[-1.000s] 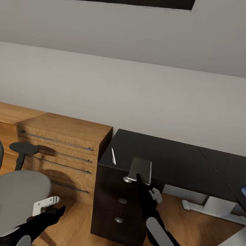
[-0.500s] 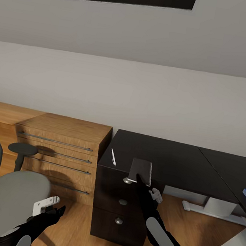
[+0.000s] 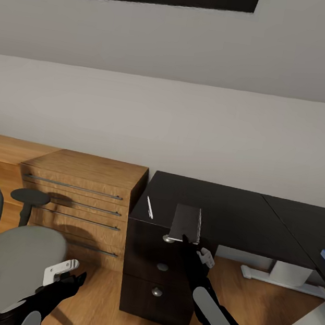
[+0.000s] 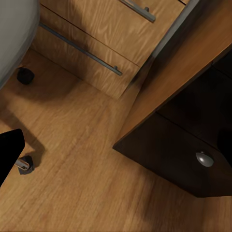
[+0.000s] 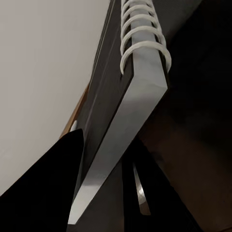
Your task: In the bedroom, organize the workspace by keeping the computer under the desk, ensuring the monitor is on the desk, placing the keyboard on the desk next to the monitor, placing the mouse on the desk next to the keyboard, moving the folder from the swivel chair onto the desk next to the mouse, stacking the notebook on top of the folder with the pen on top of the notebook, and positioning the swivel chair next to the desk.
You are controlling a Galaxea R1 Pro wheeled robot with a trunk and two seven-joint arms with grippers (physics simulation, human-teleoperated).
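Between right fingers [image 5: 77, 183] — notebook [image 3: 186, 222], above desk [image 3: 239, 212]

The notebook [image 3: 186, 223] is now held slightly farther in above the worktop [image 3: 228, 210] and flatter. The right gripper [image 3: 187, 239] still holds its near edge.

Head view: even, diffuse light, moderately bright; no visible source. Wall [image 3: 189, 130] pale and flatly lit, with a slightly darker band below the sloped ceiling. Soft blurred shadows on the floor [image 3: 92, 299] beside the drawers [image 3: 80, 196] and on the chair [image 3: 3, 257] seat. Desk [image 3: 228, 210] top very dark, little surface detail, no glare. Mild compression softness overall, edges slightly smeared. Left wrist view: warm wood tones, a soft diagonal shadow, small highlight on a knob [image 4: 205, 159]. Right wrist view: notebook [image 5: 125, 130] close and soft, fingers [image 5: 58, 183] pure black silhouettes.
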